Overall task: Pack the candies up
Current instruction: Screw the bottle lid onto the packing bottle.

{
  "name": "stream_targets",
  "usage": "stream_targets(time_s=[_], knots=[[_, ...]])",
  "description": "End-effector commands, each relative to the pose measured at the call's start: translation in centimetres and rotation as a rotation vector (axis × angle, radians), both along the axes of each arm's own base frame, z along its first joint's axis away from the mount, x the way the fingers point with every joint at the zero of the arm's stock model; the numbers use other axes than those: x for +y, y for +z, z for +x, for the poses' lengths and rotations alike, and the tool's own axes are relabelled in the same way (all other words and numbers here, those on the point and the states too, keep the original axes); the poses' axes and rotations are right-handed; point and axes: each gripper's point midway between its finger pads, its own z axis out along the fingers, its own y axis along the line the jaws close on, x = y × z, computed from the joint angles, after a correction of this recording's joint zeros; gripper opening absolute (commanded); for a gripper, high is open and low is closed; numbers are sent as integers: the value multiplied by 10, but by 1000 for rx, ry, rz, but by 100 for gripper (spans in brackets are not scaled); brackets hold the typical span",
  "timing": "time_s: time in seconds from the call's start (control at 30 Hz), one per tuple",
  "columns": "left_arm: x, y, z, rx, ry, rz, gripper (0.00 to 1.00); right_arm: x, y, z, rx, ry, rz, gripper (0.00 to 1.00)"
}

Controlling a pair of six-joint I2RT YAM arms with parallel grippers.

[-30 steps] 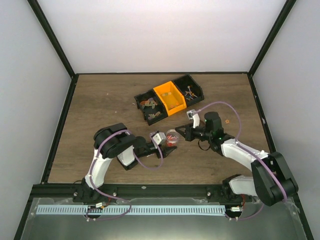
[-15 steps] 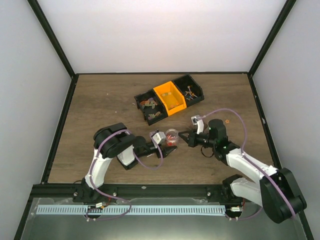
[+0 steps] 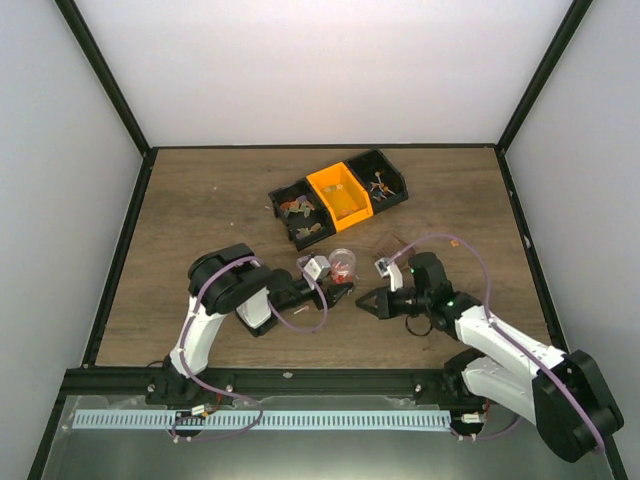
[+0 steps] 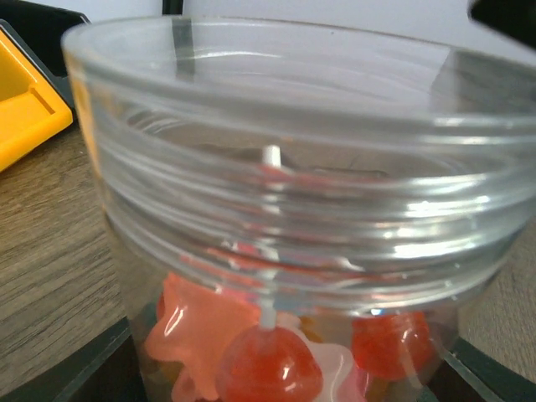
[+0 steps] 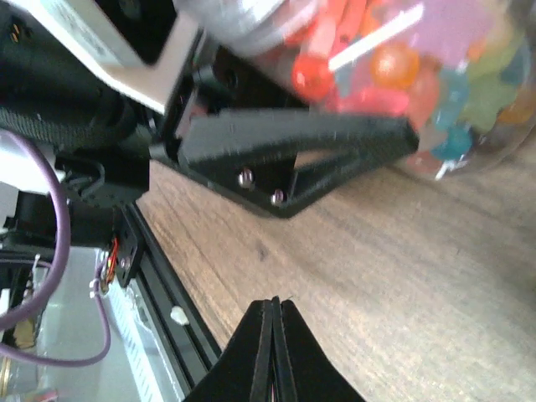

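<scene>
Many candies [image 4: 270, 370] in clear cup [image 4: 276, 193], mouth up, left gripper [image 3: 340, 280] clamping it

White walls [image 3: 330, 70] and black frame posts [image 3: 105, 75] enclose a wood-grain table [image 3: 200, 200].

Soft, even light makes faint shadows, but up close the candies [image 4: 268, 368] are blurry and the clear cup [image 4: 285, 193] glares.

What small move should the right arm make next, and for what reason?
Probably open the right gripper and reach toward the bins: it is shut and empty, while the cup in the left gripper is open-topped with candies only up to its neck.
</scene>
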Motion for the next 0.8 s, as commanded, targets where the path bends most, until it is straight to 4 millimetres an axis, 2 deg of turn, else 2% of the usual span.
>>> stream_targets(time_s=[0.0,0.1,0.23,0.37,0.57,0.63,0.77], knots=[[22,-35,-5,92,54,52,62,-6,28,32,-81,-80,-28,1],[23,-30,-7,71,49,48,64,-15,40,55,-123,-154,-26,1],[22,-25,-10,46,37,52,77,-25,45,76,-143,-212,-38,1],[21,-23,-14,38,17,52,85,-26,41,83,-136,-215,-52,1],[22,-18,-18,6,10,60,97,-32,47,91,-149,-259,-45,1],[24,-8,-19,-23,17,43,100,-38,50,95,-156,-300,-39,3],[28,10,-25,-54,14,22,100,-44,64,103,-197,-319,9,9]])
